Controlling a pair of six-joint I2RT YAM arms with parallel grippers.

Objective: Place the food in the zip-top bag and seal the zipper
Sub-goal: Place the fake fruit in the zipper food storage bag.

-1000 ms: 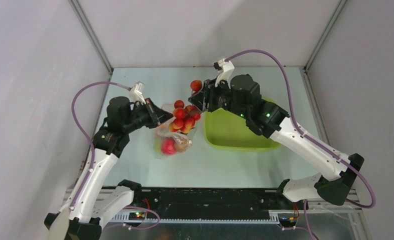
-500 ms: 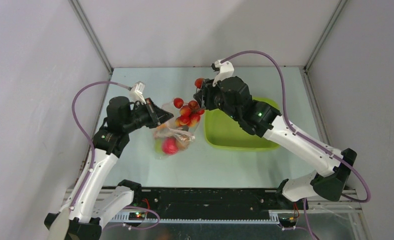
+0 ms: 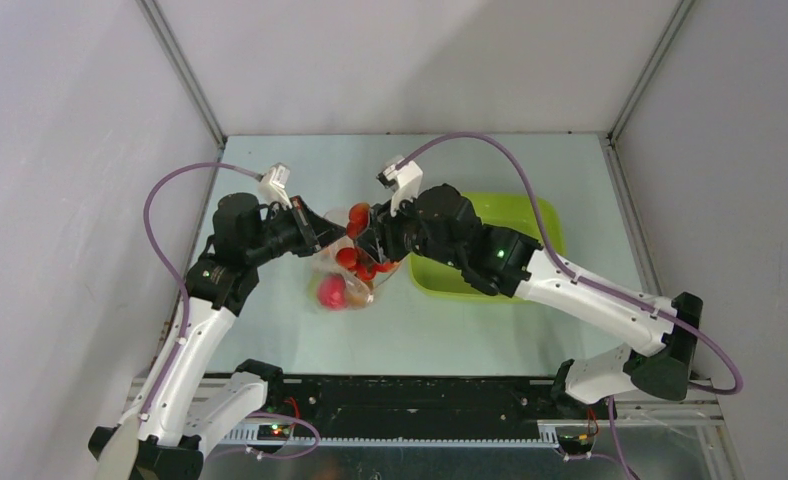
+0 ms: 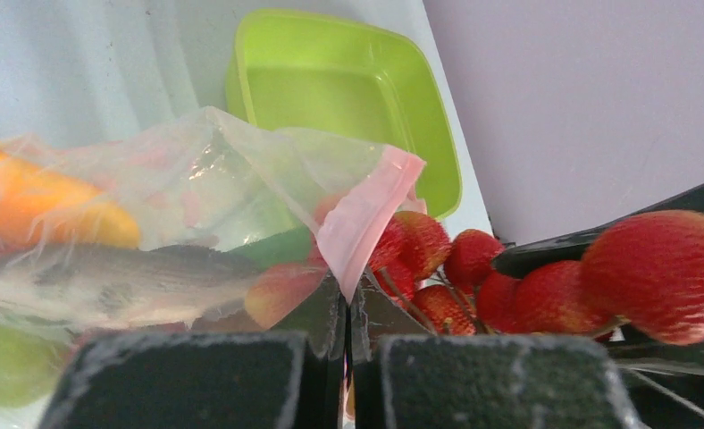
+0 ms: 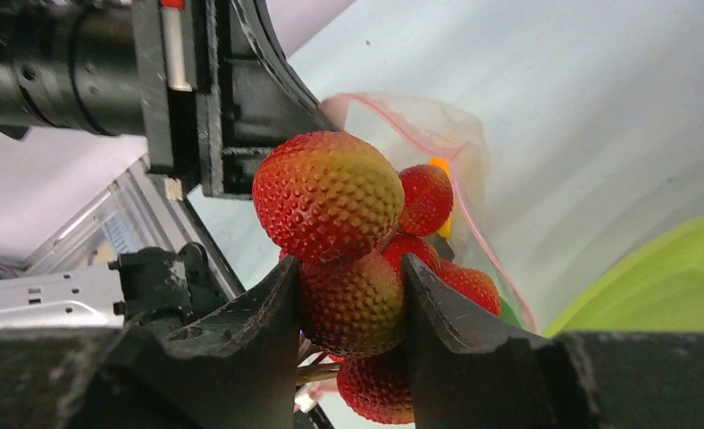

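Observation:
The clear zip-top bag (image 3: 345, 275) lies mid-table with a red tomato (image 3: 331, 290) and other food inside; an orange piece (image 4: 36, 201) and a green piece show through it. My left gripper (image 3: 320, 232) is shut on the bag's pinkish-red zipper strip (image 4: 366, 219), holding the mouth up. My right gripper (image 3: 370, 240) is shut on a bunch of red bumpy strawberries (image 5: 353, 268), right at the bag's mouth (image 5: 420, 134). The bunch also shows in the left wrist view (image 4: 509, 277) and from above (image 3: 355, 250).
A lime-green plastic tub (image 3: 490, 255) stands right of the bag, partly under my right arm; it looks empty in the left wrist view (image 4: 339, 98). Grey walls enclose the table on three sides.
My right gripper has carried the strawberry bunch left and toward the near side, from just beyond the bag's mouth to closer in at it. The left gripper has kept its hold on the strip.

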